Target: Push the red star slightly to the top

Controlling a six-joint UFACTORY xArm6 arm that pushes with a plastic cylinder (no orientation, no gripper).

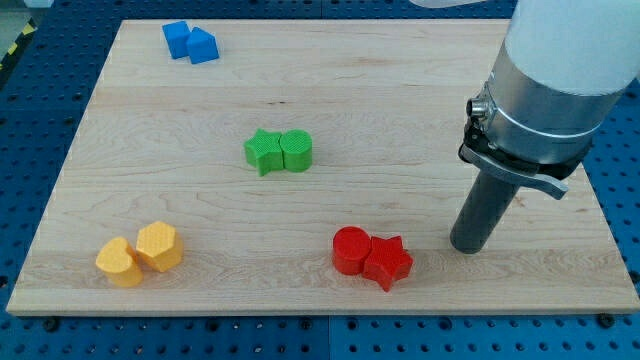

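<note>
The red star (389, 261) lies near the view's bottom, right of centre, on the wooden board (400, 120). It touches a red round block (351, 249) on its left. My tip (467, 245) rests on the board to the right of the red star, a short gap away and about level with it. It touches no block.
A green star (263, 151) and a green block (296, 150) touch at the board's centre. Two blue blocks (190, 42) sit at the top left. A yellow heart-like block (119, 262) and a yellow hexagonal block (159, 246) sit at the bottom left.
</note>
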